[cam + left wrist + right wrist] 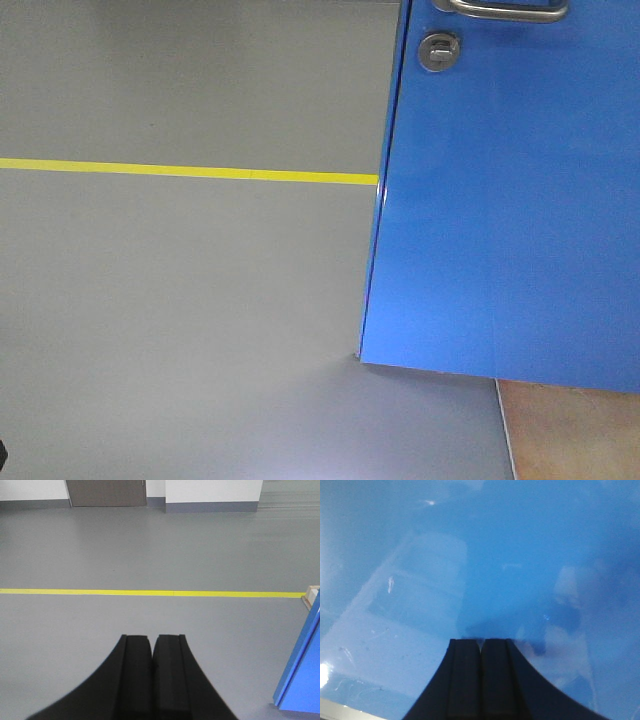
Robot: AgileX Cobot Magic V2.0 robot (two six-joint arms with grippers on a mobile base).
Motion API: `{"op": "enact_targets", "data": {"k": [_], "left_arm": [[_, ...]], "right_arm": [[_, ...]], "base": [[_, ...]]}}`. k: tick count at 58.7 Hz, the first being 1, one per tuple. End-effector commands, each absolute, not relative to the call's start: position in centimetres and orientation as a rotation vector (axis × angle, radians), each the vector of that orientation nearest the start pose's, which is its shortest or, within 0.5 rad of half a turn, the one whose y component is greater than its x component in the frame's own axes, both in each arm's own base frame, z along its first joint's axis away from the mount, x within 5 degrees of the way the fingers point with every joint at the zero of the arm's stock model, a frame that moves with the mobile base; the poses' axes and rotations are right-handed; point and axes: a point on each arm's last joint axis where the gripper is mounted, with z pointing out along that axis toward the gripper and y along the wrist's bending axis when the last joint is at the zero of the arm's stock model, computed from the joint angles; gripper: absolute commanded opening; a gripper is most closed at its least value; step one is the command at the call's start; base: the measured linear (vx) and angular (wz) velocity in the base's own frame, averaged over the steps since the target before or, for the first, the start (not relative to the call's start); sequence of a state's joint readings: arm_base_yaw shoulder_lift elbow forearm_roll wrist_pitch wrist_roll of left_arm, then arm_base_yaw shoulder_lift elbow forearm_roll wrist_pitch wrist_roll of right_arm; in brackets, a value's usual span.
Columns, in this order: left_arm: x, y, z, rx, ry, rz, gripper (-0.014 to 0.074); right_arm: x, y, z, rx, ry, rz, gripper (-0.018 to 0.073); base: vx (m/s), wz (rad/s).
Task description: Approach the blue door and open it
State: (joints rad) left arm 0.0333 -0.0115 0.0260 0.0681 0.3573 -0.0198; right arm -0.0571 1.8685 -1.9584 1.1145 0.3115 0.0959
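Right tool: flat black pads clenched together, nothing between them, tips up against the glossy blue door, whose surface fills that wrist view with pale reflections. Left tool: likewise clenched, empty, over the matte grey floor. Front view: door at right, silver lever handle, round thumb-turn lock. Yellow tape line crosses the floor beyond.

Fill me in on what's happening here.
A two-armed mobile robot is at the blue door. Its right hand is shut, empty, and pointed at the glossy door face, very close. The left hand, also shut, points over the grey floor toward a yellow line. The lever handle is untouched.
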Motion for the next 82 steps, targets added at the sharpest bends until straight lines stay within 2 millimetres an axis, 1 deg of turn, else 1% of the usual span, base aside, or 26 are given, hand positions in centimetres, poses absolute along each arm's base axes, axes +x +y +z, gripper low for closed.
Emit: {"op": "enact_targets", "data": {"k": [1, 40, 42, 46, 50, 53, 56, 61, 70, 76, 82], "left_arm": [[5.3, 0.3, 18.8, -0.008, 1.739, 0.065, 0.0073], [5.3, 0.3, 18.8, -0.008, 1.739, 0.065, 0.0073], [5.3, 0.3, 18.8, -0.008, 1.739, 0.065, 0.0073], [5.3, 0.3, 18.8, -0.008, 1.739, 0.065, 0.0073], [5.3, 0.3, 18.8, -0.008, 1.739, 0.065, 0.0073], [5.3, 0.3, 18.8, -0.008, 1.739, 0.065, 0.0073], [5.3, 0.3, 18.8, -0.008, 1.739, 0.065, 0.0073], [5.3, 0.3, 18.8, -0.008, 1.739, 0.065, 0.0073], [5.3, 0.3, 18.8, -0.008, 1.739, 0.065, 0.0073], [5.3, 0.3, 18.8, -0.008, 1.739, 0.065, 0.0073], [5.3, 0.3, 18.8, -0.008, 1.739, 0.065, 0.0073]], "right_arm": [[43.2, -0.7, 48.6, 0.733, 1.324, 1.081, 0.0008], [43.2, -0.7, 48.6, 0.726, 1.328, 1.069, 0.0008], [43.2, -0.8, 48.5, 0.717, 1.335, 1.053, 0.0008], [43.1, -0.8, 48.6, 0.662, 1.363, 0.967, 0.0008], [42.7, -0.6, 48.8, 0.579, 1.404, 0.853, 0.0008], [42.4, -0.6, 49.1, 0.502, 1.430, 0.737, 0.0008], [41.8, -0.7, 49.5, 0.434, 1.452, 0.635, 0.0008], [40.4, -0.8, 50.5, 0.311, 1.504, 0.454, 0.0008], [36.8, -1.3, 52.0, 0.162, 1.598, 0.170, 0.0008], [34.3, -1.8, 51.8, 0.103, 1.629, 0.005, 0.0008], [30.7, -2.2, 50.4, 0.041, 1.645, -0.140, 0.0008]], "base": [[0.15, -0.06], [0.10, -0.05], [0.05, -0.04], [0.04, -0.05], [0.02, -0.05], [0.01, -0.04], [0.00, -0.02], [0.00, 0.00], [0.00, 0.00], [0.00, 0.00], [0.00, 0.00]]}}
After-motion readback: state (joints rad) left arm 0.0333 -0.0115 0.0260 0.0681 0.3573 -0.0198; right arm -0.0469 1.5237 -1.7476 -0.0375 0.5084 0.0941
